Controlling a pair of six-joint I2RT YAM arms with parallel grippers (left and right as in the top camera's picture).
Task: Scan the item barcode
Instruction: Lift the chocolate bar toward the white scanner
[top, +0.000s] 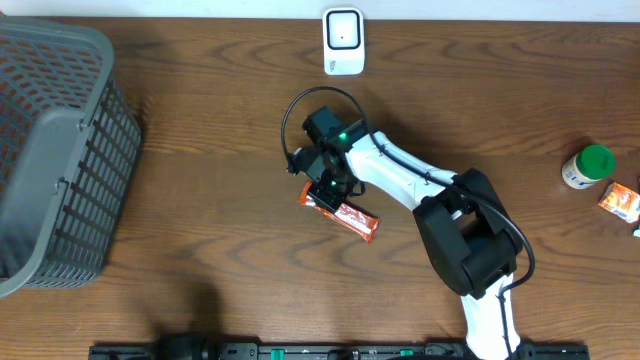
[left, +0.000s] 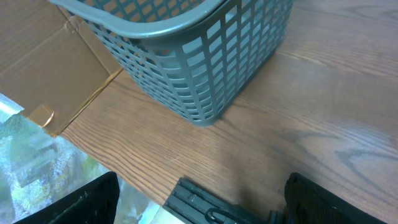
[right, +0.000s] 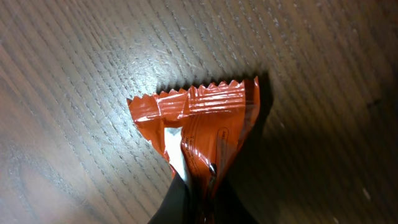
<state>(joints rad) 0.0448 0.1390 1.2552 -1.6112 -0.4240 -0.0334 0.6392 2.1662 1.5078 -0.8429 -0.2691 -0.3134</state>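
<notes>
Orange snack packet (right: 205, 124) sits right under my right wrist camera, pinched at one end by the right gripper (right: 198, 182), whose jaws are closed on the film. Its free end, with the serrated seal, points back toward me over the wood. I cannot tell whether that end touches the counter (right: 74, 74) or hangs just above it.

I judge the packet light and soft. The film is glossy and crinkled, so it will flex, droop and probably slip if I hold only the seam. A hold across the flat body, near an end, would keep the printed face taut for reading. I see no barcode on the face showing here, so I expect it has to be turned.

Around it the counter is dark, grained wood, flat and a little shiny, and bare close by. Further up, at the back edge, stands the white barcode scanner (top: 343, 41), well apart from the packet. Off to the right are a green-capped bottle (top: 586, 166) and a small orange box (top: 620, 201).

At the far left stands a grey plastic basket (top: 95, 190). My left gripper (left: 202, 205) hangs near it, jaws wide apart and holding nothing. Beyond that edge lies flattened cardboard (left: 56, 68).
</notes>
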